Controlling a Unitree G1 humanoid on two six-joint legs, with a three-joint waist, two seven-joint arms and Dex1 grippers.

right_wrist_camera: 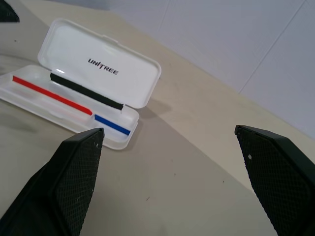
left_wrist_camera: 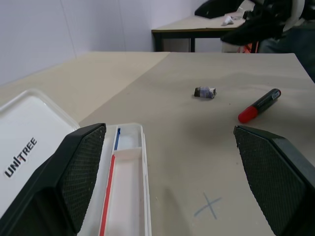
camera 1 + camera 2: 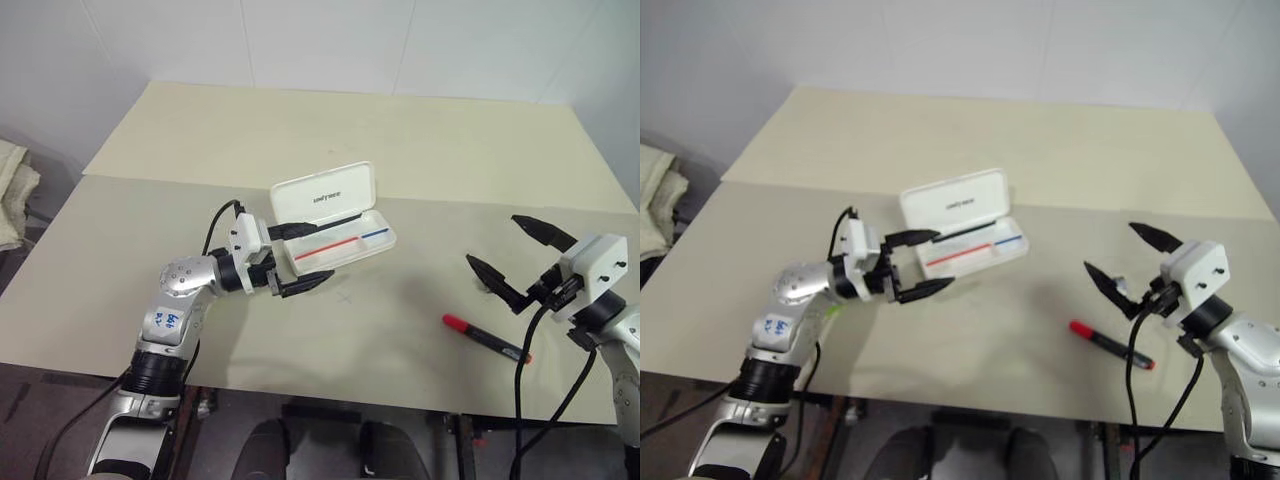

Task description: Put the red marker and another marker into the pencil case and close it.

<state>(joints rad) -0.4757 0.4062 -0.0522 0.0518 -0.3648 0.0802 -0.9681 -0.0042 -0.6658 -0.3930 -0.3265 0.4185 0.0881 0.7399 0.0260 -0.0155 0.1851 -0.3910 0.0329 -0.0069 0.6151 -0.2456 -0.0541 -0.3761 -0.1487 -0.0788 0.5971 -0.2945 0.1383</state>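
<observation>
Table: a pale beige tabletop (image 3: pixel 420 140) seen from above, with light walls behind it.
Pencil case: the white pencil case (image 3: pixel 335 225) lies near the middle of the table with its hinged lid standing up and open. Dark "UNITREE" lettering shows on the inside of the lid. The shallow tray shows a thin red line and a shorter blue line in a row, and a black strip along the hinge.
Red marker: the red marker (image 3: pixel 487 338) lies flat on the table, well apart from the case, toward the robot's right and closer to the near edge. It has a black barrel, a red cap pointing toward the case and a small red tip at the other end.
Small object: a small dark crumpled bit (image 2: pixel 205 92) lies on the table near the marker's cap; what it is cannot be told.
Pen mark: a faint cross (image 2: pixel 207 206) is drawn on the tabletop in front of the case.
Left gripper: the left gripper (image 3: pixel 305 255) hovers at the near left end of the case tray, fingers spread wide, holding nothing.
Right gripper: the right gripper (image 3: pixel 515 260) hangs above the table just beyond the marker, fingers spread wide, holding nothing.
</observation>
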